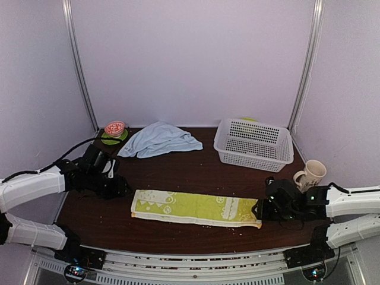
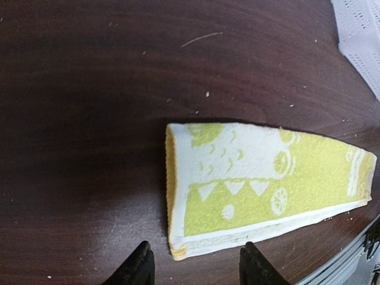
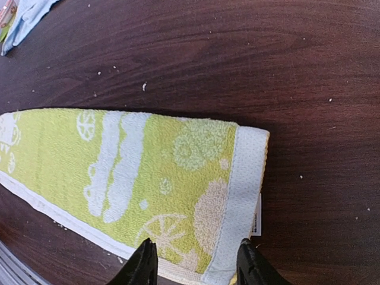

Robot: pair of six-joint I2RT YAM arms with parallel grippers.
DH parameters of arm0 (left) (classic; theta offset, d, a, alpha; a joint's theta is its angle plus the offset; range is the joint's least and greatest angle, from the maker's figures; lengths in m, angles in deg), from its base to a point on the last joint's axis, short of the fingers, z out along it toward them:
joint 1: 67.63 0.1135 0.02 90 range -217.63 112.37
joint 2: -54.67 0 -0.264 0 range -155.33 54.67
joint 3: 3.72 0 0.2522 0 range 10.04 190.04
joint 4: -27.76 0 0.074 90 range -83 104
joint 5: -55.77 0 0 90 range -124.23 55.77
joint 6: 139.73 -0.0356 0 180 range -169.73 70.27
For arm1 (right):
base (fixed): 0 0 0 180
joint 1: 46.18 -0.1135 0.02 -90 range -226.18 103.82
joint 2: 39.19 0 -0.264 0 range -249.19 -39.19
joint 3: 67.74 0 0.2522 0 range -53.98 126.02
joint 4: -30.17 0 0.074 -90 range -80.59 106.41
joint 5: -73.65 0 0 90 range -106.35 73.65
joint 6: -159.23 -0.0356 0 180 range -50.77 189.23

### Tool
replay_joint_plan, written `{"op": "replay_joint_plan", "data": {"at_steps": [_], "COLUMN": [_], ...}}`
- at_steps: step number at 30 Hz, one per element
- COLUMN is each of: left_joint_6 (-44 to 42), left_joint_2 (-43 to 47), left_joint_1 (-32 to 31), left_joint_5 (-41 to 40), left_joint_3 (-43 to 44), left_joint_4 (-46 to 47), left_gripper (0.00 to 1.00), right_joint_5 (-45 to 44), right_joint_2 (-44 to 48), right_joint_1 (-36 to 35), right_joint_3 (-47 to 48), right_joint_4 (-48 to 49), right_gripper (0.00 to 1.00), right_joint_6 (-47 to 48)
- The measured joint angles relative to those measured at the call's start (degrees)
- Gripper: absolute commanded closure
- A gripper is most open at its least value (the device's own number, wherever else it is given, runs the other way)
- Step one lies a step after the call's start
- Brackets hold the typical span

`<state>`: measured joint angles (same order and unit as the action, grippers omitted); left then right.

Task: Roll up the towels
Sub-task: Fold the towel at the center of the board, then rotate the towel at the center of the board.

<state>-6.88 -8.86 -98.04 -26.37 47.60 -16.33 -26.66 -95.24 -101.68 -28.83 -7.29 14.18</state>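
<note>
The lime-green towel (image 1: pixel 196 208) with white printed figures lies flat as a long folded strip across the front of the dark table. My left gripper (image 1: pixel 123 189) is open just beside its left end (image 2: pixel 178 196), its black fingertips (image 2: pixel 138 268) apart above the near corner. My right gripper (image 1: pixel 259 210) is open over the towel's right end (image 3: pixel 178 172), fingertips (image 3: pixel 143 267) straddling the near white-hemmed corner. The pale-blue towel (image 1: pixel 159 139) lies crumpled at the back of the table, its edge showing in the right wrist view (image 3: pixel 24 18).
A white perforated basket (image 1: pixel 254 143) stands at the back right. A cream mug (image 1: pixel 310 174) stands at the right edge. A small red and green dish (image 1: pixel 114 132) sits at the back left. Crumbs dot the table.
</note>
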Motion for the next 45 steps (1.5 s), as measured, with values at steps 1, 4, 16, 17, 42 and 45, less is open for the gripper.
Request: {"op": "replay_joint_plan", "data": {"at_steps": [1,4,16,17,42,45], "left_joint_6": [-0.2,-1.07,-3.32,-2.93,13.64,12.44], "left_joint_2": [-0.15,-2.62,-25.44,-26.08,-5.73,-3.23], "left_joint_1": [-0.33,-2.93,-13.09,-13.22,-18.4,-18.4], "left_joint_5": [-0.35,-1.68,-3.87,-4.11,-11.76,-13.44], "left_joint_3": [0.96,4.94,12.35,11.54,-6.99,-3.21], "left_joint_4": [-0.11,-0.39,3.58,3.98,2.12,-3.91], "left_gripper": [0.53,0.56,0.89,0.95,1.0,1.0], "right_joint_5": [0.02,0.0,0.87,1.18,5.57,4.76], "right_joint_2": [-1.27,-4.85,-18.95,-20.13,-38.12,-30.4], "right_joint_1": [0.0,0.0,1.46,2.14,7.26,7.93], "right_joint_3": [0.09,1.11,5.42,5.55,31.71,28.61], "right_joint_4": [0.35,0.9,5.4,5.4,-1.46,-2.12], "right_gripper": [0.56,0.56,0.63,0.64,0.51,0.52], "right_joint_6": [0.04,0.87,4.37,4.79,19.54,19.26]}}
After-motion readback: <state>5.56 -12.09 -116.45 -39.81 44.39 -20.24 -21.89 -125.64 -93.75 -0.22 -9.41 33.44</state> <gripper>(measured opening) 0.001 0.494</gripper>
